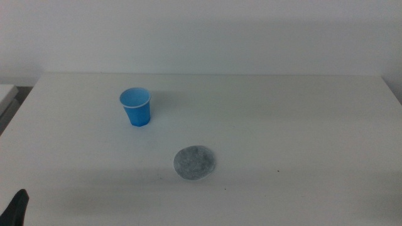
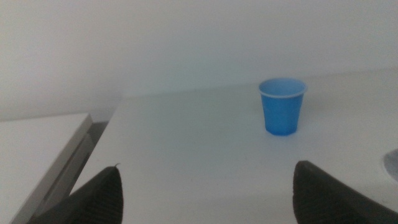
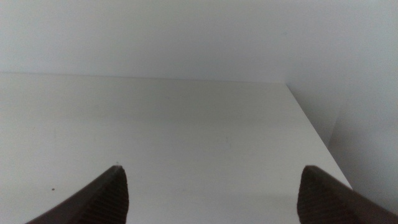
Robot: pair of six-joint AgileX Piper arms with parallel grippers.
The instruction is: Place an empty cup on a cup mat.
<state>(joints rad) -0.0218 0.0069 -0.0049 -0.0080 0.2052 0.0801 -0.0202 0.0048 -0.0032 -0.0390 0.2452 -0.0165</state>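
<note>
The blue cup (image 1: 135, 107) stands upright and empty on the white table, left of centre. It also shows in the left wrist view (image 2: 282, 106). The grey round cup mat (image 1: 195, 162) lies flat in front of it and to its right, apart from it; its edge shows in the left wrist view (image 2: 392, 164). My left gripper (image 2: 208, 193) is open and empty, raised over the table's near left corner (image 1: 16, 207), well short of the cup. My right gripper (image 3: 211, 193) is open and empty, out of the middle view, over bare table near the right edge.
The white table (image 1: 282, 125) ends at a back edge against a pale wall. A lower white surface (image 2: 31, 149) stands off the table's left side. The table's right edge (image 3: 311, 130) shows in the right wrist view.
</note>
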